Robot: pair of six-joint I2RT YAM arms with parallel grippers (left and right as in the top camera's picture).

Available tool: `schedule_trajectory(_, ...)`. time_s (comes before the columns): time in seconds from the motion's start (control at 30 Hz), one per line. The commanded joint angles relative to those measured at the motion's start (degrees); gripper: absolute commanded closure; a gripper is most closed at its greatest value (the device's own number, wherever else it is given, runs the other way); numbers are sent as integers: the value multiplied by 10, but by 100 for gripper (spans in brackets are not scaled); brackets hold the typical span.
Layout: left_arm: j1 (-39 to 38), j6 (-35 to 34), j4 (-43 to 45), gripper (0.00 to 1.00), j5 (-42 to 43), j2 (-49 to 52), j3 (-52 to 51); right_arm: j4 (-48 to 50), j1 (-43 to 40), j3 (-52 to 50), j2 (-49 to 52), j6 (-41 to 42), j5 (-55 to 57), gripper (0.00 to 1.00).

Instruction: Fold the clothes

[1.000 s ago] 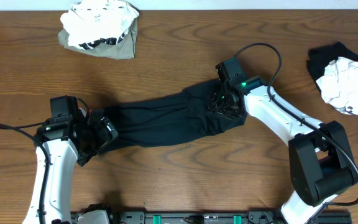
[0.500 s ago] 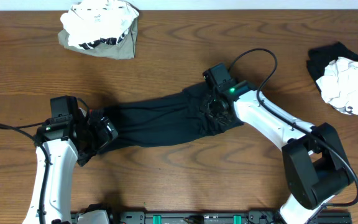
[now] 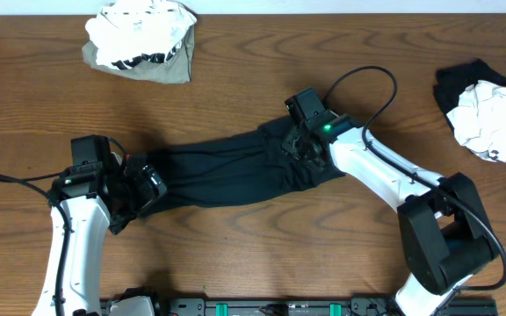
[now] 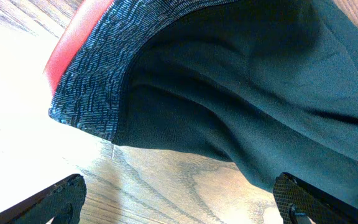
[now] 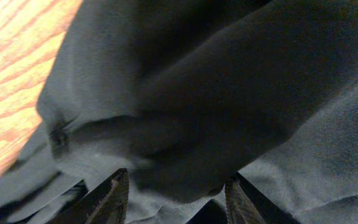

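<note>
The long black fabric garment lay along the wooden desk. The right gripper fingers stood part open at its right end, and the left gripper fingers stood spread at its left. The opening fold probably needed the right end carried leftward.

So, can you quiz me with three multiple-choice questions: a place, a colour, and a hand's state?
1. Where in the overhead view is the white and olive heap? A centre; B top left; C bottom right.
2. What colour edges the grey band on the long black garment? A coral-red; B blue; C yellow.
3. The left hand is: A shut on cloth; B hidden; C open.
Answers: B, it lies by the top left corner; A, a red edge runs beside the band; C, its fingers stand wide apart, holding nothing.
</note>
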Motion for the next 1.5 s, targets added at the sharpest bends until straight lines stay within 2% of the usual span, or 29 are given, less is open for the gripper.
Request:
schedule_trajectory(0.0,-2,12,-1,2,5,3,5,1,3,-2,24,21,10,52)
schedule_trajectory(0.13,-2,12,-1,2,5,3,5,3,3,-2,34,31,7,53)
schedule_trajectory(0.2,-2,12,-1,2,5,3,5,3,3,-2,35,31,8,57)
schedule_trajectory(0.33,-2,13,-1,2,5,3,5,2,3,-2,35,30,3,83)
schedule_trajectory(0.5,-2,14,-1,2,5,3,5,0,3,-2,32,13,1,99)
schedule_trajectory(0.77,-2,14,-1,2,5,3,5,-14,3,-2,-14,-46,-3,99)
schedule_trajectory(1.07,-2,14,-1,2,5,3,5,-98,3,-2,-76,-106,-53,98)
schedule_trajectory(1.3,-2,14,-2,2,5,3,5,-183,3,-3,-77,-107,-68,98)
schedule_trajectory(1.47,-2,14,-1,2,5,3,5,-196,3,-14,-77,-107,-68,90)
